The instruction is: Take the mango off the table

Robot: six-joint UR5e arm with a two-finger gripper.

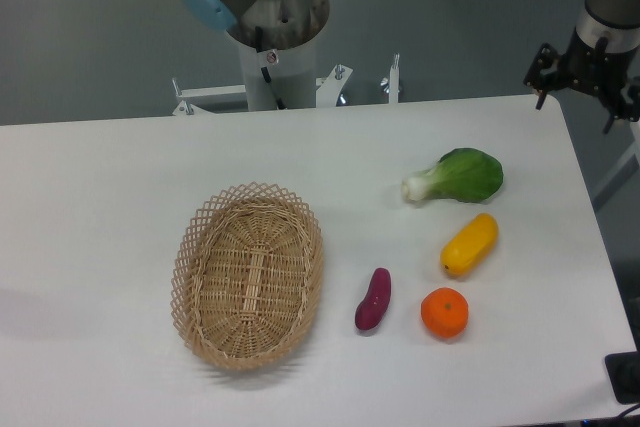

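The mango (470, 244) is a smooth yellow-orange oval lying on the white table (120, 207) at the right, between the green vegetable and the round orange. My gripper (575, 107) hangs above the table's far right corner, well behind and to the right of the mango. Its two dark fingers stand apart, and nothing is between them.
A green leafy vegetable (458, 177) lies just behind the mango. A round orange (444, 312) and a purple sweet potato (373, 299) lie in front of it. A woven oval basket (248, 275) sits left of centre. The robot base (270, 37) stands behind the table's far edge.
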